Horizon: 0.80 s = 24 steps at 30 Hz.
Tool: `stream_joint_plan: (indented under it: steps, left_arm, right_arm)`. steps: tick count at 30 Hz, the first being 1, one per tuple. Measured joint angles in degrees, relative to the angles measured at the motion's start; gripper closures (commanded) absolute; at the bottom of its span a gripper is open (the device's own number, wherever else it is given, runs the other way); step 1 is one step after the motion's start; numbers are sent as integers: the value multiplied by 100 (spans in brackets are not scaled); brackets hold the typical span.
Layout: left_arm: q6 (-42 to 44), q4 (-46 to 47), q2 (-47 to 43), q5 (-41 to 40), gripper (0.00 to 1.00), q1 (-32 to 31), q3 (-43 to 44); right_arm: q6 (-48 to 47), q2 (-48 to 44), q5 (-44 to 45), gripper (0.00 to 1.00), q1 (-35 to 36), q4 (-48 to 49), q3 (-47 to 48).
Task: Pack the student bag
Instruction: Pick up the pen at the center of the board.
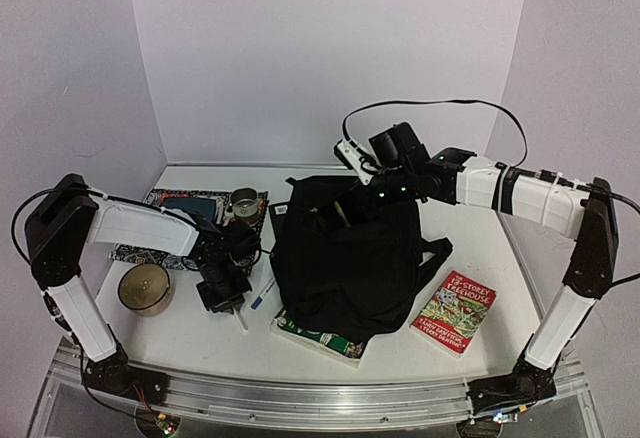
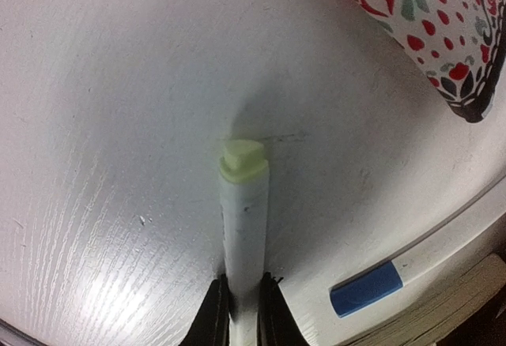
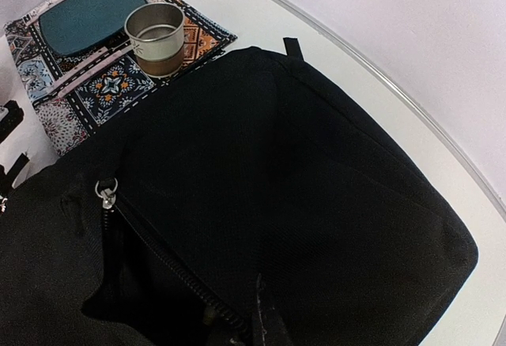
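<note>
left fingers (image 2: 220, 321) clamped on a white marker with a pale yellow-green cap (image 2: 243, 204); right fingers (image 3: 261, 320) shut at the large soft black fabric backpack (image 1: 345, 258).
at the bottom edge of the left wrist view the left fingers press both sides of the marker, which lies on the white surface (image 2: 118, 125); a blue-capped white pen (image 2: 368, 289) lies at lower right. in the top view the backpack sits at centre over a green book (image 1: 318, 338), with a red paperback (image 1: 455, 311) at its right. the right fingers are closed at the zippered edge of the opening; whether they pinch fabric is unclear. farther, upper left, a metal cup (image 3: 156, 38) stands on a patterned cloth (image 3: 71, 93).
</note>
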Motion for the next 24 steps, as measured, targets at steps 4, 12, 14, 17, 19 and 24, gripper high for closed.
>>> stream_joint_plan:
  steps: [4,12,14,17,19,24]
  left_arm:
    - [167,-273,19,-119,100,-2,42]
    - [757,-869,11,-802,100,-2,375]
    - [996,-934,-9,-1006,100,-2,504]
    - [1367,-952,-91,-1318,100,-7,683]
    - [1676,-957,-196,-1549,100,-26,811]
    - [2659,-907,-413,-2272,100,-260,1265]
  right_arm:
    - [2,0,-2,100,0,4,0]
    - [2,0,-11,100,0,18,2]
    - [1,0,-11,100,0,19,1]
    - [0,0,-9,100,0,22,2]
    - [0,0,-11,100,0,22,2]
    - [2,0,-11,100,0,26,2]
